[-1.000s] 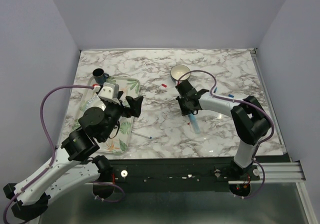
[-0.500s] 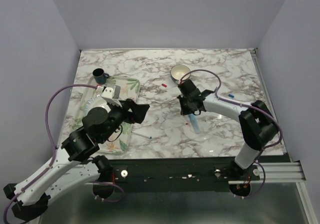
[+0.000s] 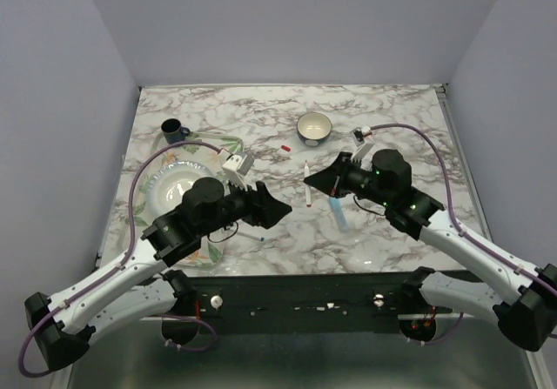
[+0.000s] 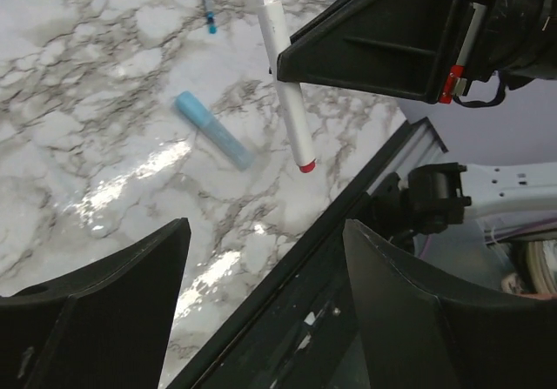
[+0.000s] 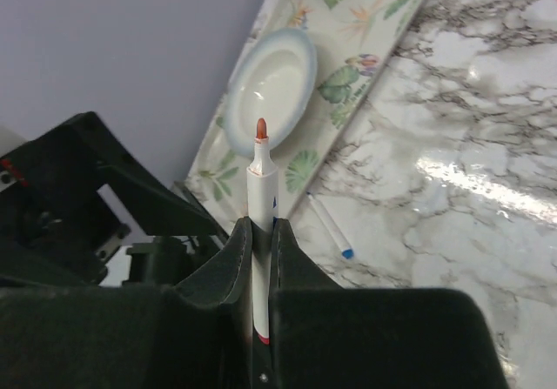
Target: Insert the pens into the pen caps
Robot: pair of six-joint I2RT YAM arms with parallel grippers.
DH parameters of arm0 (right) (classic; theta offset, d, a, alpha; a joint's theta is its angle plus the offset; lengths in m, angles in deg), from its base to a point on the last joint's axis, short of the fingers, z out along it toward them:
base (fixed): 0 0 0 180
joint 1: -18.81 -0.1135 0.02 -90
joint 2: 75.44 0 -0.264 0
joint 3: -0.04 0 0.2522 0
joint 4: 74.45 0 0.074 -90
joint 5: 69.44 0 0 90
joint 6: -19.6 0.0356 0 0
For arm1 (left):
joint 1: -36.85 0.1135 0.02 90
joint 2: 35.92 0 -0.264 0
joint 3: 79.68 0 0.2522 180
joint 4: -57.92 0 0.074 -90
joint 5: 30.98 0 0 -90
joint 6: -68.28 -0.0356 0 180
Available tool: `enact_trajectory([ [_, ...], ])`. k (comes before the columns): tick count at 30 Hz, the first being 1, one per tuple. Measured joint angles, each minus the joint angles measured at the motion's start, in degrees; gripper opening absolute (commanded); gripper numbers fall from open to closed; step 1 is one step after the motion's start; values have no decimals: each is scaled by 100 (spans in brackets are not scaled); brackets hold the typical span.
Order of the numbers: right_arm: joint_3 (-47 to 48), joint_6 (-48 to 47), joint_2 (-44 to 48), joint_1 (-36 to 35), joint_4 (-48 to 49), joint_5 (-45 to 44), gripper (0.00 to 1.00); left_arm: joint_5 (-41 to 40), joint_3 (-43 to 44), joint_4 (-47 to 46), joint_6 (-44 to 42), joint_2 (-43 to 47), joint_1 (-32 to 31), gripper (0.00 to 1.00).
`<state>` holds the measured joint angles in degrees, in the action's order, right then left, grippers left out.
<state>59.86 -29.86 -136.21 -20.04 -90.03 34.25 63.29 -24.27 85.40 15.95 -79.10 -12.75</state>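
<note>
My right gripper (image 3: 318, 181) is shut on a white pen with a red tip (image 3: 307, 185), held above the table middle. In the right wrist view the pen (image 5: 259, 184) stands between the pads, red tip up. My left gripper (image 3: 277, 208) is open and empty, just left of that pen, which also shows in the left wrist view (image 4: 285, 89). A pale blue marker (image 3: 339, 216) lies under the right gripper. A white pen with a blue tip (image 3: 251, 234) lies near the tray. A dark blue pen (image 4: 205, 3) lies farther off. A red cap (image 3: 285, 148) lies near the bowl.
A floral tray (image 3: 219, 145) with a white plate (image 3: 177, 186) is at the left, a dark mug (image 3: 173, 130) behind it. A bowl (image 3: 314, 127) stands at the back centre. The table's front rail (image 4: 348, 206) runs close under the left gripper.
The right gripper now holds the white pen up off the table, and its arm has swung out to the right. The left gripper has moved right, from over the tray toward the pen.
</note>
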Motion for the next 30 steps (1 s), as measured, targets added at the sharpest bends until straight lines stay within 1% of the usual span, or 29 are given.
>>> enact_trajectory([
  [1,-94,146,221,-35,162,17,1,210,2,-188,31,-81,0,75],
  [5,-391,535,769,-129,702,33,1,807,7,-678,170,-339,0,70],
  [7,-470,645,909,-162,881,33,1,1099,11,-1047,284,-627,2,67],
  [10,-525,752,946,-197,1086,31,1,1541,20,-1495,487,-997,4,64],
  [12,-621,844,957,-223,1244,31,1,1687,68,-1604,568,-1154,4,63],
  [15,-754,942,1003,-273,1338,11,1,1810,186,-1770,632,-1283,4,58],
  [16,-782,962,1027,-289,1340,0,1,1840,208,-1840,638,-1296,4,52],
  [18,-822,1003,1078,-319,1377,-24,1,1880,245,-1950,664,-1316,4,47],
  [19,-835,1032,1113,-334,1405,-35,1,1899,264,-1996,678,-1333,4,40],
  [20,-839,1045,1145,-348,1429,-39,1,1910,275,-2033,686,-1346,4,37],
  [22,-855,1073,1207,-363,1488,-59,1,1950,275,-2116,717,-1386,4,36],
  [25,-903,1134,1303,-400,1565,-129,1,2004,275,-2221,807,-1425,15,38],
  [27,-940,1185,1366,-424,1591,-201,1,2041,273,-2291,850,-1438,15,36],
  [28,-944,1196,1392,-431,1591,-229,1,2076,273,-2361,881,-1456,15,25],
  [30,-944,1204,1440,-435,1589,-286,1,2103,273,-2441,914,-1486,15,14],
])
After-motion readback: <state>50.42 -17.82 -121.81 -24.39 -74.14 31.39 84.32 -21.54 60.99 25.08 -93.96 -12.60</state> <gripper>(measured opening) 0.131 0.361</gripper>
